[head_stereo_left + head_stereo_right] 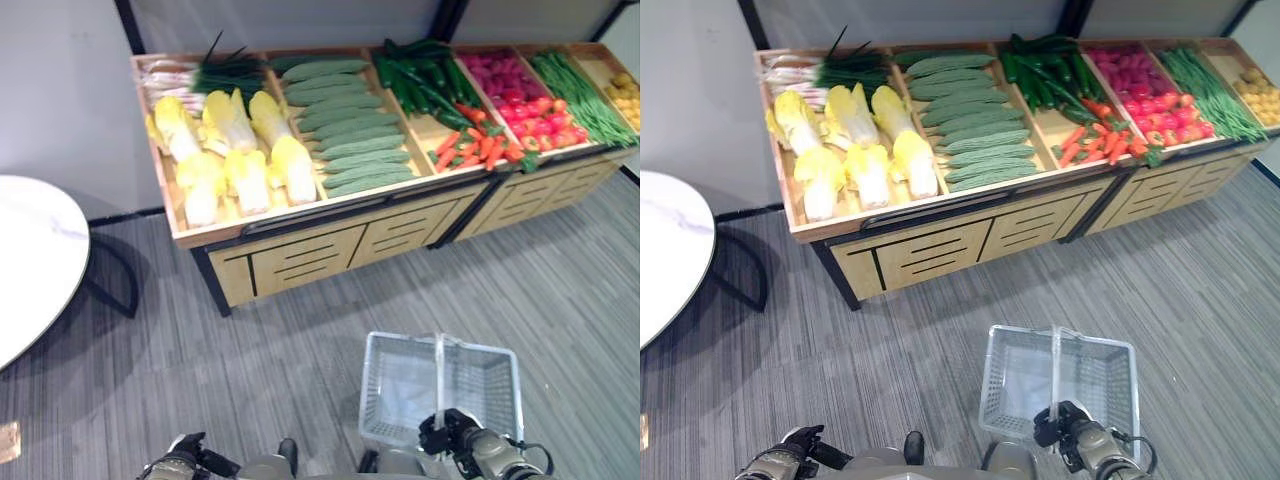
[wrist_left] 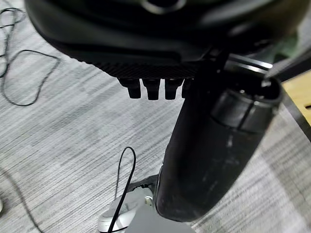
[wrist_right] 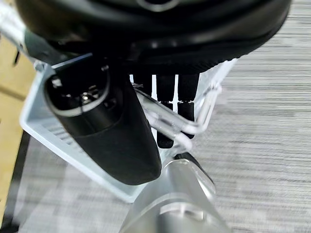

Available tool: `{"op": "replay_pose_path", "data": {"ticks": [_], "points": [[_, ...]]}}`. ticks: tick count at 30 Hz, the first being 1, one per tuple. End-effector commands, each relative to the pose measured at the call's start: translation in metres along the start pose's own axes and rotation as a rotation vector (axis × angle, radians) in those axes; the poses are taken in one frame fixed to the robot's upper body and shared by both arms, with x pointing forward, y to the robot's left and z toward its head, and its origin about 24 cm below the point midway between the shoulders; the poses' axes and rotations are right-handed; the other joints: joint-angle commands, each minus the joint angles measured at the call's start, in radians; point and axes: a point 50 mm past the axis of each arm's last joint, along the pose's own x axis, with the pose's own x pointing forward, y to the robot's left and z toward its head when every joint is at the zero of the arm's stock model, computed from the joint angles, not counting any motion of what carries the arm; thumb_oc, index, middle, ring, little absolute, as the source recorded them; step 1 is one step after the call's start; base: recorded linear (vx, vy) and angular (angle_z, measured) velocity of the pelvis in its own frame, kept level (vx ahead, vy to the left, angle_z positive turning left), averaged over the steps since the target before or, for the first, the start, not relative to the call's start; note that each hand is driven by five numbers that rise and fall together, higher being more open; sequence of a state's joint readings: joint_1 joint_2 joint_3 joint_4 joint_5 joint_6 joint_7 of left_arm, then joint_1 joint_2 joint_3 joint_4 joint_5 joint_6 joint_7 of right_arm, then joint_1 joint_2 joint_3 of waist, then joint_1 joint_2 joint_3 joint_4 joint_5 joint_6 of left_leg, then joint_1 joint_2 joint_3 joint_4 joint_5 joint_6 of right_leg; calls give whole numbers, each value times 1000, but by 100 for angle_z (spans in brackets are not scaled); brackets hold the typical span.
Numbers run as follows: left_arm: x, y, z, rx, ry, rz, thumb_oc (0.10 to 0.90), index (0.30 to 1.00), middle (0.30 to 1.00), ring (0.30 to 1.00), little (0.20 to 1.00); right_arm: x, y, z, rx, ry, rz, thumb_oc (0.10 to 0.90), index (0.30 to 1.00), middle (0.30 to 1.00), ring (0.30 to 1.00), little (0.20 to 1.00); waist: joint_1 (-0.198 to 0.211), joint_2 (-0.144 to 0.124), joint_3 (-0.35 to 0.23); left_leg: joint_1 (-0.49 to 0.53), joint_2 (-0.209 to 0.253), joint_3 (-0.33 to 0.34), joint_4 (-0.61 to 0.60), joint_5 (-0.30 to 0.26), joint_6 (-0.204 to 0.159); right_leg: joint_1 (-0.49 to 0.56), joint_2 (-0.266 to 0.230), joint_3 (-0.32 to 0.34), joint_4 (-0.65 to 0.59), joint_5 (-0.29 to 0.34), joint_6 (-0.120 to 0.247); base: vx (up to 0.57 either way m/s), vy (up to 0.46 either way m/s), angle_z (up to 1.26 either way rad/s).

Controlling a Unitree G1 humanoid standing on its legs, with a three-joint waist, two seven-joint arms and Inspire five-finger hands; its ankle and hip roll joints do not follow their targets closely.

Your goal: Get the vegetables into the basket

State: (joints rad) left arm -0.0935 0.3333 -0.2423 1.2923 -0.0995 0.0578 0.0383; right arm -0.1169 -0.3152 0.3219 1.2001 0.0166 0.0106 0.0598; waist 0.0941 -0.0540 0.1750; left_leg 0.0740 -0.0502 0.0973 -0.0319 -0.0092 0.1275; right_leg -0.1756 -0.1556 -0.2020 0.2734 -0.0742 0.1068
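Basket: pale grey-blue plastic shopping basket (image 1: 400,385) with twin handles, hanging low over the grey striped floor (image 1: 300,340) on my right side; I see nothing inside it.
Right robot hand: my right robot hand (image 1: 447,432) is curled around the raised white handles (image 3: 165,119), fingers hooked through them and thumb closed alongside, so it carries the basket.
Left robot hand: my left robot hand (image 1: 188,450) hangs low at my left side, fingers spread open with nothing in them.
Vegetables: all lie in the slanted wooden display stand (image 1: 300,255) ahead of me, well apart from the basket.
Left bin: pale yellow-white cabbages (image 1: 232,150) with a bunch of green onions (image 1: 225,72) behind them.
Second bin: long ridged pale green cucumbers (image 1: 345,125) in a stacked row.
Third bin: dark green cucumbers (image 1: 420,70) at the back, small orange carrots (image 1: 470,145) at the front.
Farther bins: red round produce (image 1: 525,105), then long thin green beans (image 1: 575,90), then yellow pieces (image 1: 625,95) at the far end.
Side object: round white marble-look counter (image 1: 30,260) on a dark frame, to my left.
Progress: I judge the task barely begun; the basket is in hand, but no vegetable has been picked or loaded.
Remaining: approach the stand, then move the vegetables into the basket with my free left robot hand.
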Motion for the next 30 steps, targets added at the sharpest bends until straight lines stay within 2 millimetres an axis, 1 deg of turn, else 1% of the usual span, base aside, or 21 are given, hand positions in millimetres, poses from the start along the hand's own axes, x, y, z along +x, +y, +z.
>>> {"op": "replay_pose_path", "data": {"ticks": [1,2,3,6,7,8,10,11,13,15,19,20,21,23,24,25,26,27,28,29,30], "points": [[1,4,23,-20,-77,12,900,1000,1000,1000,1000,-2,-1,-14,-15,45,21,400,300,300,300,300,-21,10,69,-19,-5,-24,14,-98,-19,62,65,129,-186,189,28,-24,-66,53],[1,4,24,-17,-81,15,900,1000,1000,1000,1000,-2,0,-13,-15,41,24,400,300,300,300,300,-23,7,67,-22,-9,-35,11,-93,-22,54,78,167,-208,192,31,-11,-47,46],[1,4,24,-17,-81,15,900,1000,1000,1000,1000,-2,0,-13,-15,41,24,400,300,300,300,300,-23,7,67,-22,-9,-35,11,-93,-22,55,78,166,-209,192,31,-2,-62,37],[1,3,25,-7,-84,16,900,1000,1000,1000,1000,-3,2,-13,-21,38,29,400,300,300,300,300,-35,2,65,-14,-18,-74,-1,-84,-30,59,99,213,-225,189,31,14,-105,46],[1,3,25,-4,-84,15,900,1000,1000,1000,1000,-3,2,-14,-20,39,30,400,300,300,300,300,-42,2,63,-10,-19,-90,-9,-77,-33,61,110,232,-209,174,28,34,-220,63],[1,2,24,-14,-80,17,900,1000,1000,1000,1000,-3,3,-18,-20,52,30,400,300,300,300,300,-46,2,53,-4,-19,-113,-26,-70,-41,86,113,235,-219,131,16,34,-244,48],[1,2,23,-19,-74,19,900,1000,1000,1000,1000,-3,3,-17,-22,52,29,400,300,300,300,300,-48,4,48,1,-16,-126,-39,-60,-47,94,115,233,-219,122,12,26,-220,71],[1,-1,23,-52,-72,13,900,1000,1000,1000,1000,-3,1,-19,-21,61,16,400,300,300,300,300,-49,6,35,3,-8,-154,-43,-53,-58,103,122,229,-212,90,-2,37,-268,53],[1,-4,22,-67,-73,7,900,1000,1000,1000,1000,-4,0,-22,-27,73,13,400,300,300,300,300,-47,8,23,3,-5,-171,-29,-57,-66,119,123,215,-216,75,-15,57,-380,41],[0,-8,36,-99,-129,0,900,1000,1000,1000,1000,-4,-4,-26,-39,84,-4,400,300,300,300,300,-47,13,7,0,1,-220,-13,-54,-89,158,129,181,-230,44,-41,45,-404,46],[-2,-10,50,-147,-187,-4,900,1000,1000,1000,1000,-5,-8,-30,-33,96,-21,400,300,300,300,300,-48,16,0,1,5,-256,-13,-42,-104,174,133,151,-228,27,-55,16,-223,58],[-4,-10,60,-169,-236,-7,900,1000,1000,1000,1000,-6,-10,-31,-30,101,-28,400,300,300,300,300,-47,18,-2,-1,5,-267,-10,-42,-107,178,134,142,-226,21,-57,7,-187,37],[-10,-10,81,-220,-340,-16,900,1000,1000,1000,1000,-7,-14,-32,-27,98,-47,400,300,300,300,300,-45,22,1,-8,4,-282,2,-39,-115,183,134,126,-222,12,-65,9,-238,36],[-24,-8,108,-307,-494,-26,900,1000,1000,1000,1000,-8,-19,-34,-23,99,-64,400,300,300,300,300,-41,25,7,-11,2,-295,13,-37,-121,189,135,112,-221,9,-68,5,-163,35],[-24,-8,108,-307,-493,-25,900,1000,1000,1000,1000,-8,-19,-34,-23,99,-64,400,300,300,300,300,-42,25,7,-11,2,-296,14,-37,-121,190,134,111,-221,9,-68,11,-99,31],[-35,-3,121,-338,-583,-20,900,1000,1000,1000,1000,-8,-20,-35,-23,99,-67,400,300,300,300,300,-37,26,9,-11,2,-302,15,-36,-123,194,135,104,-223,9,-70,30,-110,29],[-54,7,136,-363,-724,-12,900,1000,1000,1000,1000,-9,-22,-37,-13,97,-76,400,300,300,300,300,-36,26,12,-7,2,-308,17,-35,-127,205,136,96,-228,6,-72,30,-110,13],[-54,7,136,-363,-724,-12,900,1000,1000,1000,1000,-9,-22,-37,-13,97,-76,400,300,300,300,300,-36,26,12,-7,2,-308,16,-35,-127,205,136,96,-228,6,-72,53,-119,6],[-77,25,150,-344,-872,34,900,1000,1000,1000,1000,-11,-24,-40,-7,95,-85,400,300,300,300,300,-34,24,12,-1,3,-311,17,-36,-131,215,138,94,-234,5,-74,31,-56,3],[-77,25,150,-344,-872,34,900,1000,1000,1000,1000,-11,-24,-40,-7,95,-84,400,300,300,300,300,-34,24,12,-1,3,-311,17,-36,-131,216,138,95,-235,5,-74,76,-101,1],[-95,44,157,-348,-970,95,900,1000,1000,1000,1000,-12,-26,-43,1,93,-89,400,300,300,300,300,-35,23,9,11,7,-307,10,-37,-134,230,140,97,-247,6,-76,73,-64,2]]}}
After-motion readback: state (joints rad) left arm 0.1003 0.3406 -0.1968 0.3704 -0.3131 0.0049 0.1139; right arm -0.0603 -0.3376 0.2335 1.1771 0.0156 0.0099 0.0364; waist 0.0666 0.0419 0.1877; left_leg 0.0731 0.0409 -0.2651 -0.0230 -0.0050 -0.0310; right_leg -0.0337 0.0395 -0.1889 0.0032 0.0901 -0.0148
